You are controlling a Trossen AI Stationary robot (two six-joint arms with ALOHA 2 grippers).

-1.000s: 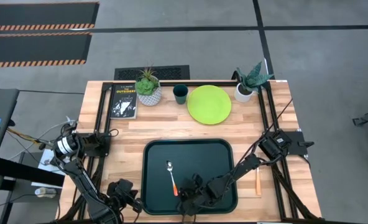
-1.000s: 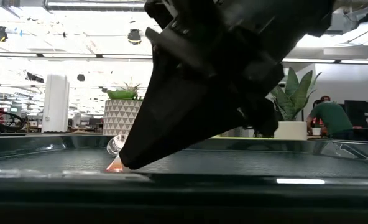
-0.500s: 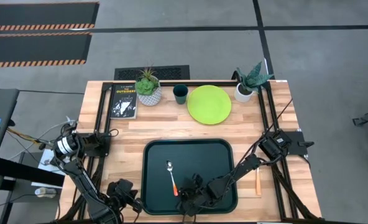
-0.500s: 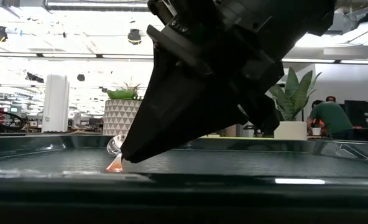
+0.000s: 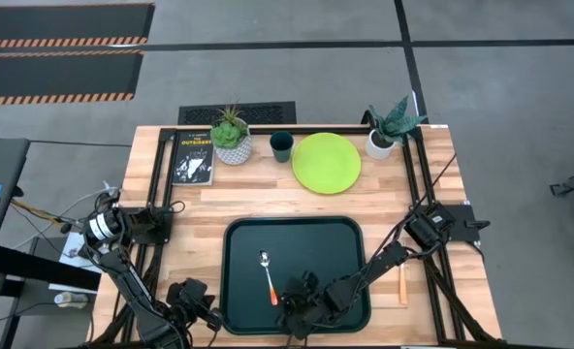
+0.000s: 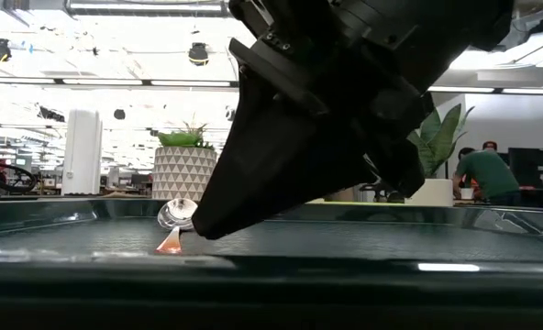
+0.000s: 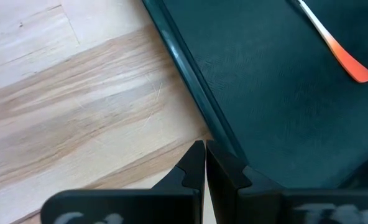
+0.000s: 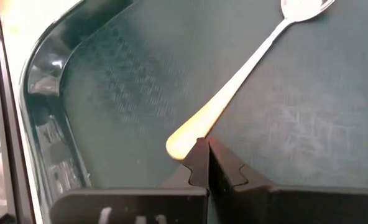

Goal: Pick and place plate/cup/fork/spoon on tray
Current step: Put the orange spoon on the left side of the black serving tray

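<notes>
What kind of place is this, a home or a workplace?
Most likely a robotics lab in an open workspace: the butcher-block wooden table stands on a grey concrete floor with hazard-striped black mats, and the low view shows ceiling lights and a person at a far desk.

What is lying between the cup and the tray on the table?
Nothing lies there: in the high view, only bare wooden table shows between the cup and the near rim of the tray. The plate sits off to the side.
</notes>
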